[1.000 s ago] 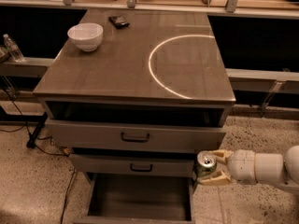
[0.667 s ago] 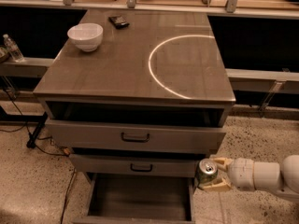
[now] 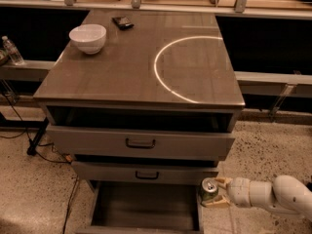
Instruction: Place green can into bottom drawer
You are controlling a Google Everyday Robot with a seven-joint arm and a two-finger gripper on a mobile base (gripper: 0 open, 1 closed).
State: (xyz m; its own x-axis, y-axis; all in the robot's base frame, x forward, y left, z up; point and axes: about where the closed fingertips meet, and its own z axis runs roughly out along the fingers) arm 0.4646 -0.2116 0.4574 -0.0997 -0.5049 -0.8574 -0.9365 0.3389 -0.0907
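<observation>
Item 1: the small green soda can with silver pull-tab top [image 3: 208,188] stands upright in the two-finger claw [image 3: 213,192]. The tan fingers [image 3: 222,182] are clamped on its sides, one behind and one in front. The can is held off the floor at the right wall of the bottom drawer [image 3: 144,206], just outside its dark grey box and below the right end of the middle grey drawer [image 3: 112,171].

Item 2: the bottom drawer is pulled out. The middle drawer and the wider top grey drawer [image 3: 87,141], both with black handles, are also partly out.

Item 3: the white arm [image 3: 273,194] reaches in from the right, above the speckled floor [image 3: 34,189].

Item 4: on the grey worktop [image 3: 122,72] are a white round bowl [image 3: 87,37] and a small dark flat object [image 3: 122,22], well apart from the can.
</observation>
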